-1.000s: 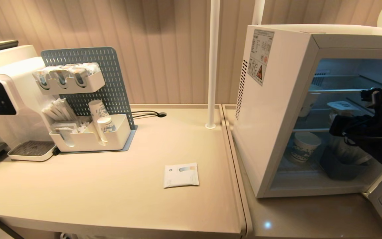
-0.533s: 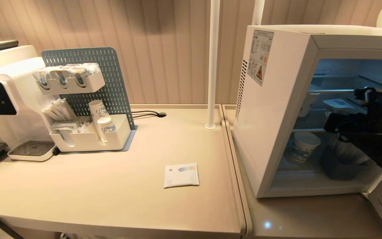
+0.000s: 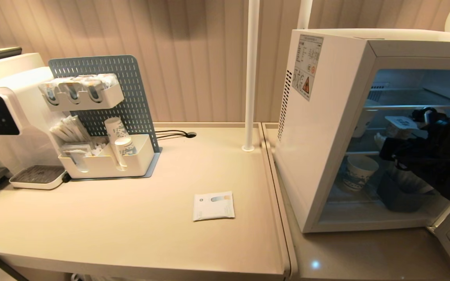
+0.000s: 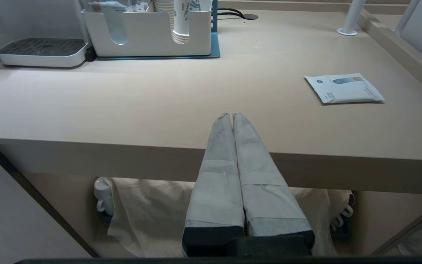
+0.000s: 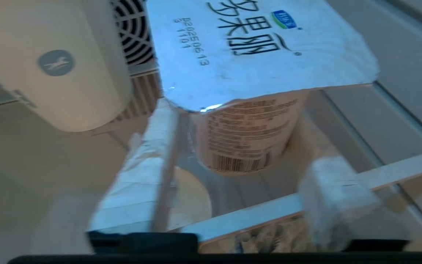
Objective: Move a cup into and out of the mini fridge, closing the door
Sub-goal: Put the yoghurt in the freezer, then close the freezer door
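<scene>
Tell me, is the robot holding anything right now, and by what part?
Nothing is firmly held: the right gripper stands open around the foil-lidded cup inside the mini fridge; the left gripper is shut, empty.

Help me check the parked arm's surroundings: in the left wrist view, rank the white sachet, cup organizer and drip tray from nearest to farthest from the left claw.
1. White sachet, lying flat on the counter, clearly nearest the left claw.
2. Cup organizer, at the counter's back.
3. Drip tray, at the far corner beside the organizer.
</scene>
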### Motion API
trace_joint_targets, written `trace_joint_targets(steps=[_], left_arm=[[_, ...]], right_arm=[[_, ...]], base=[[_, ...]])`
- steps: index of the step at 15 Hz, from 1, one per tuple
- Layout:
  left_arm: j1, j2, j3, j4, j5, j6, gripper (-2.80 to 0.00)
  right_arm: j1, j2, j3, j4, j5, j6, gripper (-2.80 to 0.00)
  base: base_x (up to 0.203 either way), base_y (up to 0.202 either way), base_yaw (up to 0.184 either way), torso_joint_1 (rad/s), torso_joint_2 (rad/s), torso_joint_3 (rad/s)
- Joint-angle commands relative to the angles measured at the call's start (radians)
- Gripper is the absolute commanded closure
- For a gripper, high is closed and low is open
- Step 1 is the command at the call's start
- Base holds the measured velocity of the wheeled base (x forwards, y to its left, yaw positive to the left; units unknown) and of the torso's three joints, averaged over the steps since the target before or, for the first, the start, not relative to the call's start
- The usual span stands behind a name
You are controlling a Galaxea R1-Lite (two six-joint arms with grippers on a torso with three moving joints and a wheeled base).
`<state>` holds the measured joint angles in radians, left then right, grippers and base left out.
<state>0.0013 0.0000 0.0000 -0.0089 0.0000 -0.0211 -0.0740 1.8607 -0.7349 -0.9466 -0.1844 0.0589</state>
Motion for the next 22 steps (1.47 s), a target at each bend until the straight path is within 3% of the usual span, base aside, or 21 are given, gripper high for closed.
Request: trace_joint_targets(steps=[1,9,18,19,22], left_arm=[[0.0,0.002,0.0,0.0,0.0,0.0,0.0],[0.0,0.002,0.0,0.0,0.0,0.0,0.0],[0.0,0.002,0.002,0.0,0.0,0.0,0.0],[0.0,0.002,0.002,0.0,0.0,0.0,0.0],[0.0,0.002,0.001,0.0,-0.001,0.0,0.0]], right_arm=[[-0.001,-0.018,0.008,-0.011,0.0,0.001,-2.8],[0.0,-0.21,0.116,-0.006,0.007,-0.008,-2.8],[0.031,-0.532,0.326,0.056,0.077,-0.011,-2.8],[0.037,-0.603,0.347,0.094,0.087,-0.011,0.0],[0.074,-0.841,0.387,0.248,0.103,-0.011,0.0]], base=[[0.0,0.0,0.0,0.0,0.0,0.0],[0.0,0.0,0.0,0.0,0.0,0.0],[0.0,0.0,0.0,0.0,0.0,0.0],[0.0,0.0,0.0,0.0,0.0,0.0],[0.0,0.0,0.0,0.0,0.0,0.0]])
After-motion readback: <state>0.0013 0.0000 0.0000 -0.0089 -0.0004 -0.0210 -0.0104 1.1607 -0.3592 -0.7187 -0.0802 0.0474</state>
